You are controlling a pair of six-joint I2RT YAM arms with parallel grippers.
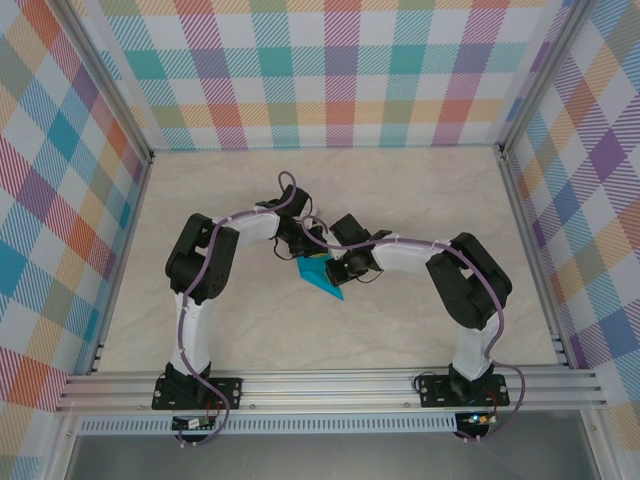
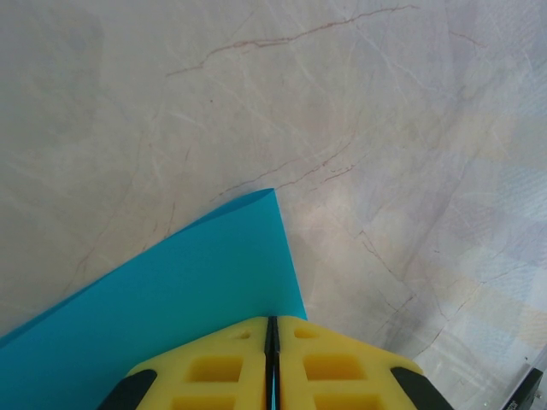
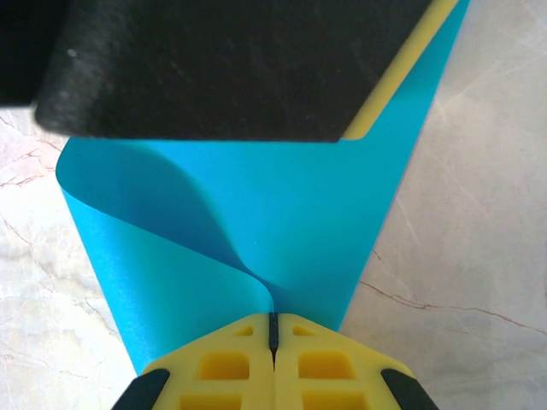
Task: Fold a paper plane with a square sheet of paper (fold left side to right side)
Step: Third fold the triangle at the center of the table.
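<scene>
Paper [image 1: 322,276], teal-blue, sits mid-frame in the overhead view, curled over, its rolled edge at the left of the right wrist view. Left end effector [image 2: 272,325] and right end effector [image 3: 273,320] each pinch tight on the paper. Bare surface [image 1: 400,190] lies open all round.

Left arm [image 1: 200,300], right arm [image 1: 470,300]: white links, black joint housings, black base plates [image 1: 197,390], purple cables [image 1: 183,335] routed alongside. Left end effector [image 2: 272,321], right end effector [image 3: 273,318]: yellow moulded fingers [image 2: 214,367], square recesses, black rear corners.
</scene>
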